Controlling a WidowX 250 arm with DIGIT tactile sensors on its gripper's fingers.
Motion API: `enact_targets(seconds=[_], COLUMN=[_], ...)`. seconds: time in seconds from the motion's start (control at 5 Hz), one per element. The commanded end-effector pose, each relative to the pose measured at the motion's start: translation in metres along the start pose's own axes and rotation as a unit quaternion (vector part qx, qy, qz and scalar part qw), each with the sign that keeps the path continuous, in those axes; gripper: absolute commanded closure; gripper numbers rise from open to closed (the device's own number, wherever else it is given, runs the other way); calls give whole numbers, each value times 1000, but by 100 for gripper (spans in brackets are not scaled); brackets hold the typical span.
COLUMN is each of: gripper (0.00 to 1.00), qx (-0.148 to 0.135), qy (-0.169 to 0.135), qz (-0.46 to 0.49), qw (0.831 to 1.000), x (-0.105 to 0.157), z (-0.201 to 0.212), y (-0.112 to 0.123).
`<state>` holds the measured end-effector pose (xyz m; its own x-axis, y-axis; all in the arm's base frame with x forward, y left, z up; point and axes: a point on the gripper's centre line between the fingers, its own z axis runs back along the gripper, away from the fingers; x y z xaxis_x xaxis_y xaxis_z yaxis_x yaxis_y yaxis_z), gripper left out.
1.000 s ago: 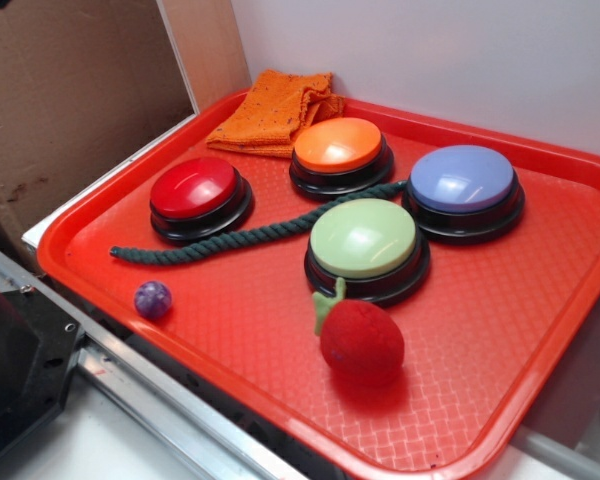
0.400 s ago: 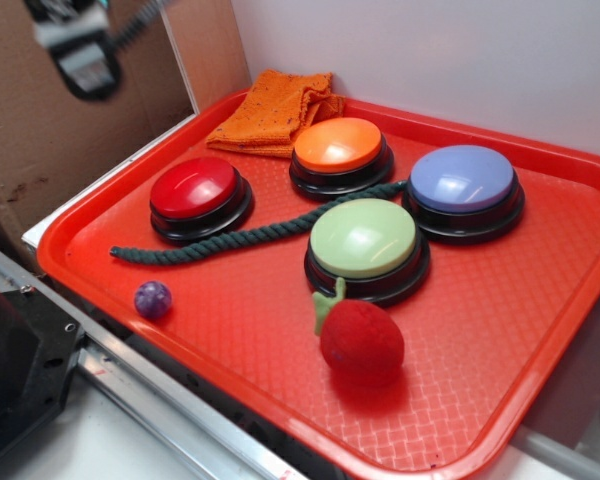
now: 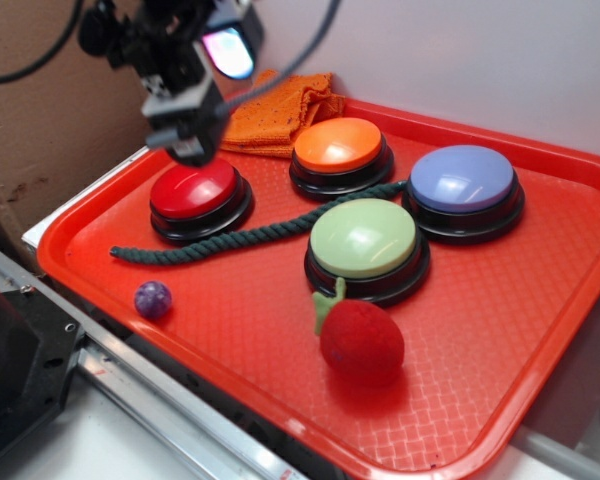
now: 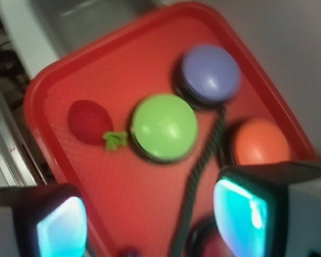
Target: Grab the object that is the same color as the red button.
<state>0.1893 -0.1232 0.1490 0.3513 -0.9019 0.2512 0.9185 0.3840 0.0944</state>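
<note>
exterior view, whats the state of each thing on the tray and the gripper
gripper: above the red button, jaws apart in the wrist view, holding nothing
red button: upright, untouched
red plush ball: lying on the tray, not grasped
orange button: upright
green button: upright
purple button: upright
green rope: lying stretched between the buttons
orange cloth: folded
purple ball: resting free

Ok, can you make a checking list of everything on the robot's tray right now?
Surface: red tray, flat.
Job's things: plush strawberry near front edge, beside green button; red button at left.
Clutter: orange button, purple button, green rope, small purple ball, orange cloth.
Grippers: gripper above the red button, open, empty.
Cables: black cables hang off the arm.
Surroundings: cardboard left, white wall behind.
</note>
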Motion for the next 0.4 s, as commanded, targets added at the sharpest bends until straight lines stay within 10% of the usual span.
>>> enact_targets(seconds=[0.0, 0.2], gripper=[0, 0], qx=[-34, -71], qy=[-42, -43], qz=[-244, -358], qw=[968, 930], x=[32, 32], z=[-28, -44], y=[-36, -55])
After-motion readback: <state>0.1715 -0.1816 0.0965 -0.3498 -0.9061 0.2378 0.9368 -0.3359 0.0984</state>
